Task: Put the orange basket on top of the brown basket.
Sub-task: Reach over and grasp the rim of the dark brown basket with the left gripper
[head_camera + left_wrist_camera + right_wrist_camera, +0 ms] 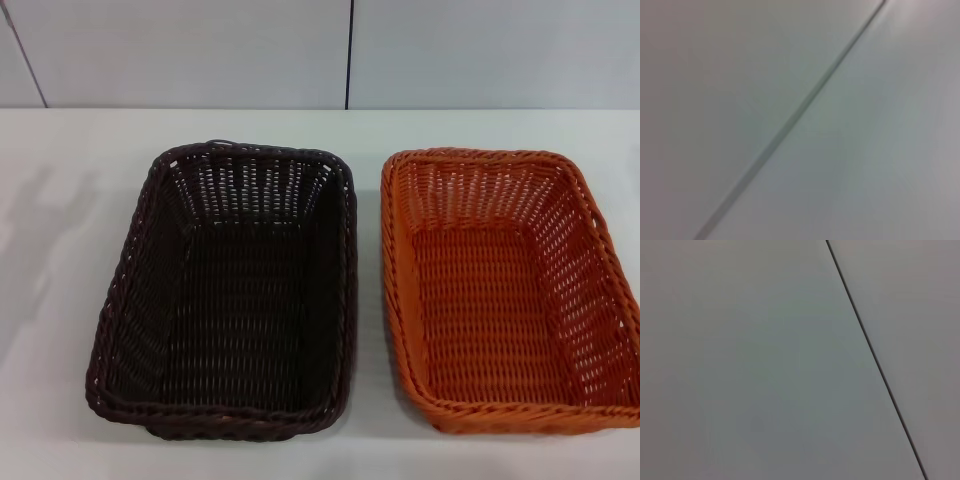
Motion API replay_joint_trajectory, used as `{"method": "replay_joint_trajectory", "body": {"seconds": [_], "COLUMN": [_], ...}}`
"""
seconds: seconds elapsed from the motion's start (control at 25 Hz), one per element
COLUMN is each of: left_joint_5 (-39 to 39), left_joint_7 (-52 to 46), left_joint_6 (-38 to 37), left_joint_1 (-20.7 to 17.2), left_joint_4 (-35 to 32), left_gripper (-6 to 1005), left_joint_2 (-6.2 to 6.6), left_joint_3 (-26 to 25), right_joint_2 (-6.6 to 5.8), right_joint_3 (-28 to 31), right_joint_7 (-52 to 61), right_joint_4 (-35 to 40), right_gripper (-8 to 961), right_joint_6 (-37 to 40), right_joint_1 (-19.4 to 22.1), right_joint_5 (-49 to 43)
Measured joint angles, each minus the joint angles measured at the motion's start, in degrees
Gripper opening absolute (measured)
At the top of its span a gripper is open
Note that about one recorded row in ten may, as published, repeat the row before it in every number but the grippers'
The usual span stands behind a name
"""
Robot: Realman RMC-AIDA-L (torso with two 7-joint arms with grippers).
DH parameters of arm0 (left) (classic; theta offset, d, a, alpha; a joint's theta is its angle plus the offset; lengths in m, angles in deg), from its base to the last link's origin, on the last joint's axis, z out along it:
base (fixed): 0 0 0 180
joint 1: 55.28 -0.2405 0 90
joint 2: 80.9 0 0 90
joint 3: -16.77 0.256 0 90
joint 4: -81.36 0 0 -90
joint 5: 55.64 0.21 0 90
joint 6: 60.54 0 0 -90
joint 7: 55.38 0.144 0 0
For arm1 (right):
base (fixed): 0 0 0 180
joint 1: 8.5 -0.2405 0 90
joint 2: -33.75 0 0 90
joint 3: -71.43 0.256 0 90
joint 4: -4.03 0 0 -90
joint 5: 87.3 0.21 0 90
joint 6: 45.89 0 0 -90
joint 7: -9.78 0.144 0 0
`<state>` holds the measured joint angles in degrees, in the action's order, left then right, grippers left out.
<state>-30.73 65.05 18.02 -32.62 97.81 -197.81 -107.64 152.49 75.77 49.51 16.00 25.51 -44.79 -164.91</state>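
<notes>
The brown basket [235, 295] sits upright on the white table, left of centre in the head view. Right beside it, a narrow gap apart, the orange basket [505, 290] also stands upright, its right side running past the picture's edge. Both baskets are empty. Neither gripper nor arm shows in the head view. Both wrist views show only a plain pale panel crossed by a dark seam, with no fingers in them.
The white table [60, 300] stretches to the left of the brown basket and behind both baskets. A pale wall with dark vertical seams [349, 50] rises at the table's far edge.
</notes>
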Motion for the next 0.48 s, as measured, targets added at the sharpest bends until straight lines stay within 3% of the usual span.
{"method": "replay_joint_trajectory", "body": {"seconds": [0.08, 0.12, 0.2, 0.24, 0.28, 0.32, 0.36, 0.4, 0.44, 0.48], "left_joint_5": [0.8, 6.9, 6.9, 10.4, 10.4, 22.0, 25.8, 25.8, 34.0, 34.0], "left_joint_7": [-1.9, -11.0, -11.0, -15.4, -15.4, -28.5, -32.4, -32.4, -40.8, -40.8], "left_joint_6": [-3.1, -13.9, -13.9, -17.3, -17.3, -22.6, -23.0, -23.0, -23.0, -23.0], "left_joint_1": [0.1, 0.9, 0.9, 1.6, 1.6, 3.8, 4.4, 4.4, 5.4, 5.4], "left_joint_4": [2.3, 10.0, 10.0, 12.6, 12.6, 18.2, 19.5, 19.5, 22.4, 22.4], "left_gripper": [843, 843, 842, 842, 842, 842, 842, 842, 842, 842], "left_joint_2": [0.29, 2.39, 2.39, 3.52, 3.52, 6.96, 7.94, 7.94, 10.16, 10.16], "left_joint_3": [1.1, 4.8, 4.8, 5.6, 5.6, 6.8, 6.9, 6.9, 6.9, 6.9], "right_joint_2": [0.0, 0.0, 0.0, 0.0, 0.0, 0.0, 0.0, 0.0, 0.0, 0.0], "right_joint_3": [0.0, 0.0, 0.1, 0.1, 0.1, 0.1, 0.1, 0.1, 0.1, 0.1], "right_joint_7": [0.0, 0.0, 0.0, 0.0, 0.0, 0.0, 0.0, 0.0, 0.0, 0.0], "right_joint_4": [0.0, 0.0, -0.1, -0.1, -0.2, -0.2, -0.2, -0.2, -0.2, -0.2], "right_gripper": [573, 573, 573, 573, 573, 573, 573, 573, 573, 573], "right_joint_6": [0.1, 0.2, 0.2, 0.3, 0.4, 0.5, 0.6, 0.7, 0.7, 0.7], "right_joint_1": [0.0, 0.0, 0.1, 0.1, 0.2, 0.5, 0.6, 0.8, 1.0, 1.0], "right_joint_5": [0.0, 0.0, 0.0, 0.0, 0.0, 0.0, 0.0, 0.0, 0.0, 0.0]}}
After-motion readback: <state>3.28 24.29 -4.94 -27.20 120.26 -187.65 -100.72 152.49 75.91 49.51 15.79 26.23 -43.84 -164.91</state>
